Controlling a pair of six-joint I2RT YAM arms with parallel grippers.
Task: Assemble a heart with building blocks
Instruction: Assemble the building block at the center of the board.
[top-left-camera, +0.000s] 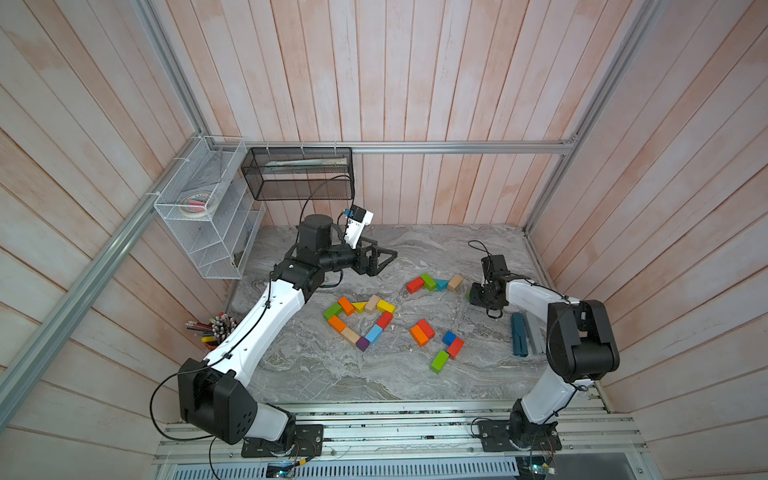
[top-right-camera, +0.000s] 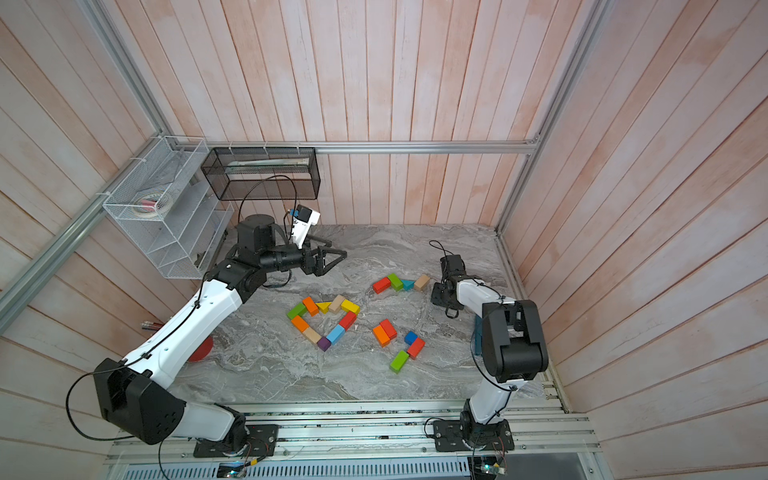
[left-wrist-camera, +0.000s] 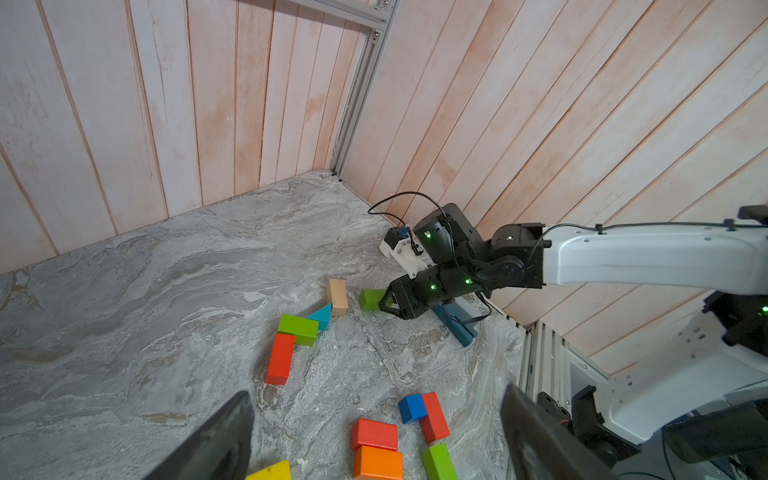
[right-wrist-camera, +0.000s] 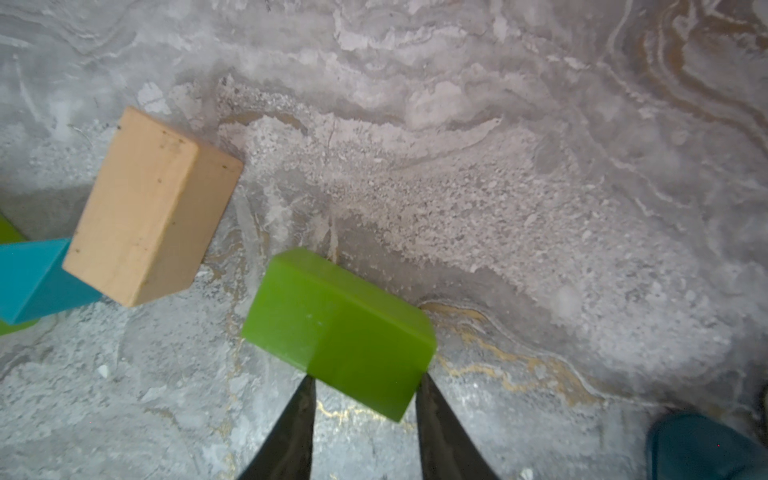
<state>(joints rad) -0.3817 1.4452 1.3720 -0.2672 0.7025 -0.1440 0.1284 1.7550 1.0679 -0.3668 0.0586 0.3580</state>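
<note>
A heart outline (top-left-camera: 384, 320) of ten painted wooden blocks (green, orange, yellow, tan, red, light blue and purple) lies closed near the middle of the marbled table (top-left-camera: 324, 374), seen in both top views. Behind it and to the right, a bent row of four (top-left-camera: 429, 281) runs red, green, teal and tan. Five loose blocks (top-left-camera: 426, 328) lie to the right of the heart.

The right gripper (right-wrist-camera: 365, 386) points down just beyond the row's tan brick (right-wrist-camera: 149, 208), which touches the teal wedge (right-wrist-camera: 33, 278). Its fingertips straddle one corner of a green brick (right-wrist-camera: 338, 328), which lies apart from the tan one. Whether they squeeze it cannot be told. From above, that brick is all but hidden under the gripper.

The left gripper (top-left-camera: 386, 258) hangs over the back of the table, jaws wide apart and empty. The left arm (top-left-camera: 266, 320) covers part of a pencil bunch (top-left-camera: 216, 326). A teal bar (top-left-camera: 518, 334) lies by the right edge, beside the right arm (top-left-camera: 536, 293).

Bare marble runs along the front, between the blocks and the rail (top-left-camera: 374, 409).
</note>
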